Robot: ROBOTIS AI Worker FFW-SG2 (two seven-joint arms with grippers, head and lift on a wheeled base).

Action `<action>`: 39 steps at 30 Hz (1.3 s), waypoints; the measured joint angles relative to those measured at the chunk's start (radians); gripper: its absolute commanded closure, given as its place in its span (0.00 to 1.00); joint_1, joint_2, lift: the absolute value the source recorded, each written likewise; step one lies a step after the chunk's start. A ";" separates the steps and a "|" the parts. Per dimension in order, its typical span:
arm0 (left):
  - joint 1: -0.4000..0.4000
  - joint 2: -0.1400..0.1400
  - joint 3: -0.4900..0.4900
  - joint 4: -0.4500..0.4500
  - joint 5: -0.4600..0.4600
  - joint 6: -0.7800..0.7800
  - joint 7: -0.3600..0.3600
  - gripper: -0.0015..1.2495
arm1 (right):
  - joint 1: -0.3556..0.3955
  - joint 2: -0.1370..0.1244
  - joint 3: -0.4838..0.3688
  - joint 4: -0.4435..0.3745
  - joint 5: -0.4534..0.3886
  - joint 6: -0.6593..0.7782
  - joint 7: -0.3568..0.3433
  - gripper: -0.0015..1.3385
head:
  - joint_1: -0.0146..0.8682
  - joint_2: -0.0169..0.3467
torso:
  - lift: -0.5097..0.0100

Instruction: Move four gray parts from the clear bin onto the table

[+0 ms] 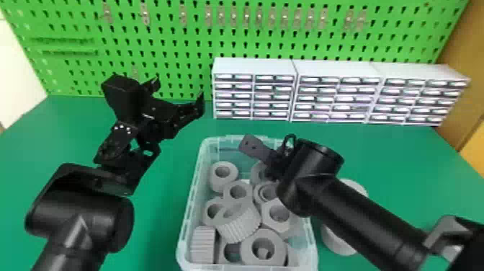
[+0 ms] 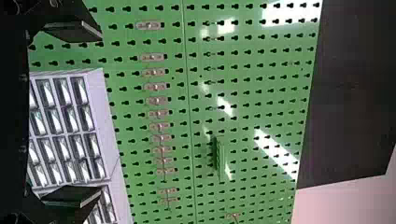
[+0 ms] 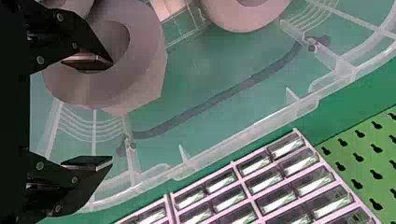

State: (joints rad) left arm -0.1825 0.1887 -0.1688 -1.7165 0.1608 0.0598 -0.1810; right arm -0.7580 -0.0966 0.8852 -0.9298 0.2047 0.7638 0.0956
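Gray part (image 3: 140, 88) lies below your half-open right gripper (image 3: 111, 112), inside the bin's (image 1: 188, 201) far right; your left gripper (image 1: 179, 89), wide open, is farther.

Parts (image 1: 240, 224) in bin (image 1: 245, 267) on table (image 1: 155, 230), other parts (image 1: 335, 240) right of bin, drawer units (image 1: 338, 70) behind, pegboard (image 1: 245, 39) beyond

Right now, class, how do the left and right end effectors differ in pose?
The left end effector faces the green pegboard; the right end effector faces down into the clear bin. The left hangs left of the bin, the right over its far end. Both are open and empty.
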 measured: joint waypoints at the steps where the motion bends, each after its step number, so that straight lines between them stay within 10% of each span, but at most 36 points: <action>1: 0.000 0.000 0.000 0.000 0.000 0.000 0.000 0.10 | -0.001 -0.001 0.000 0.001 0.000 0.000 -0.001 0.39 | 0.78 0.14 | 0.89; 6: -0.001 0.000 0.000 0.000 0.000 0.000 0.000 0.10 | -0.001 -0.001 0.000 0.003 0.001 0.000 -0.002 0.49 | 0.78 0.14 | 0.89; 12: -0.002 0.000 0.000 0.001 0.000 0.000 0.000 0.10 | -0.001 -0.002 0.016 0.004 0.005 0.000 -0.010 0.89 | 0.78 0.14 | 0.89; 39: 0.015 0.000 0.006 0.002 0.001 0.000 -0.006 0.10 | 0.021 0.002 0.002 -0.136 0.073 0.000 -0.026 0.89 | 0.78 0.14 | 0.89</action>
State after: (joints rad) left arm -0.1674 0.1887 -0.1628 -1.7150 0.1613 0.0598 -0.1872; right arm -0.7375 -0.0950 0.8867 -1.0660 0.2782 0.7638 0.0696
